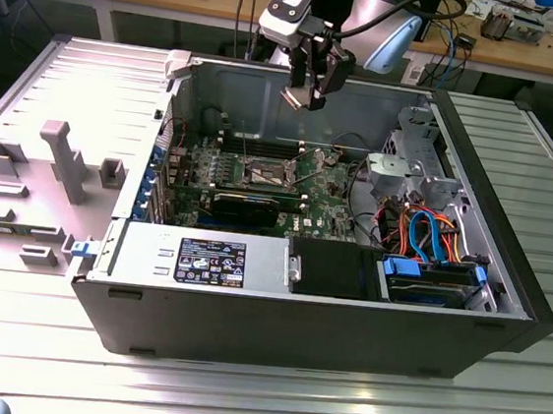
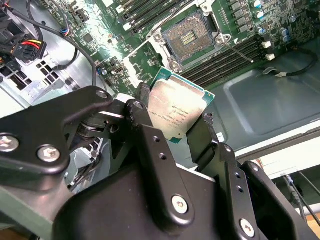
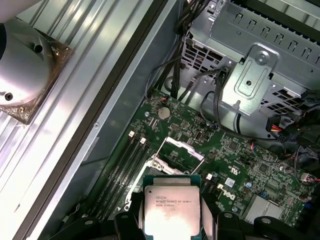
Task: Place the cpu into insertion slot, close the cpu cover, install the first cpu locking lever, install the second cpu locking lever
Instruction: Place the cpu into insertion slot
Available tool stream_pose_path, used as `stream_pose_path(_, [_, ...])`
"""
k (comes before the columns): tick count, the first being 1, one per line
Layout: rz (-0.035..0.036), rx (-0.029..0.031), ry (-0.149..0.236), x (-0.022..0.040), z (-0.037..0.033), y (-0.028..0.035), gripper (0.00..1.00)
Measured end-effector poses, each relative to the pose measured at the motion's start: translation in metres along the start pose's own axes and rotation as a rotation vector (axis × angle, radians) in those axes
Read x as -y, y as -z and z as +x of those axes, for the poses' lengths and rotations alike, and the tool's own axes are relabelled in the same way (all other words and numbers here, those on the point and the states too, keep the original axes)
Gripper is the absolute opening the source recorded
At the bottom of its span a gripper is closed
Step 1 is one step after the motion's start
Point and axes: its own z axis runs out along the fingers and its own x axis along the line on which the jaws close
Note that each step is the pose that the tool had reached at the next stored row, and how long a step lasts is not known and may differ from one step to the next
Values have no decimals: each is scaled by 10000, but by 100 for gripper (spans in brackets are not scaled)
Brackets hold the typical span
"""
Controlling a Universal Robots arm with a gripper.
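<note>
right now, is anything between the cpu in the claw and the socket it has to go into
Nothing visible is in the way. The claw holds the cpu in open air above the case, and the insertion slot below lies uncovered, with its cpu cover apparently raised off it.

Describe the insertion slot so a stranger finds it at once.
Inside the open computer case, find the green circuit board. Near its middle sits the insertion slot, a small square with metal rim and dark centre, unlike the long narrow memory slots beside it.
</note>
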Motion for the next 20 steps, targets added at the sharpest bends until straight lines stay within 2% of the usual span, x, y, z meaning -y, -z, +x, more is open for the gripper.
stream_pose_path(10, [-2, 7, -90, 1, 1, -2, 54])
stream_pose_path(12, [-8, 39, -454, 3, 1, -8, 54])
stream_pose_path(20, [-25, 131, -1523, 5, 0, -32, 54])
